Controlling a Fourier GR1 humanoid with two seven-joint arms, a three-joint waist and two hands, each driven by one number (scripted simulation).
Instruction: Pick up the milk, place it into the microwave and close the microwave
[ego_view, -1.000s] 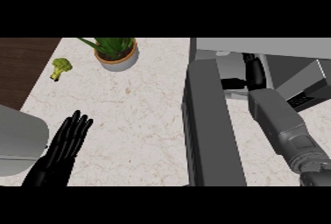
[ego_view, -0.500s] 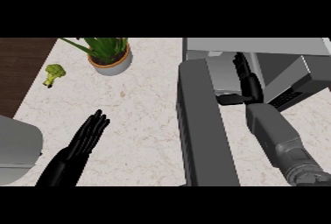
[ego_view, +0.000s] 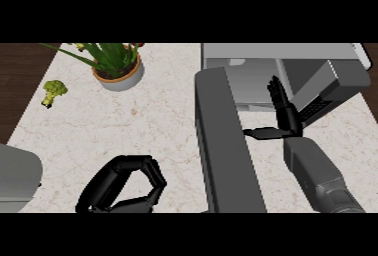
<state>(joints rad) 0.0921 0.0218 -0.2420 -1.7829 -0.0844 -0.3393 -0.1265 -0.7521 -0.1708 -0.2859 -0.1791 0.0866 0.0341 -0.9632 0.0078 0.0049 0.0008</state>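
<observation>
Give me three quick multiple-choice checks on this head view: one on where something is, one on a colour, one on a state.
1. Where is the broccoli?
A) on the counter, left of the potted plant
B) right of the potted plant
C) in the plant's pot

2. What colour is the microwave door?
A) white
B) dark grey
C) red

3. How is the left robot hand?
A) flat, fingers straight
B) curled round the broccoli
C) fingers curled, holding nothing

Answers:
1 A: it lies near the counter's left edge, apart from the pot.
2 B: the open door shows as a dark grey slab.
3 C: its fingers curl in with nothing in them, far from the broccoli.
</observation>
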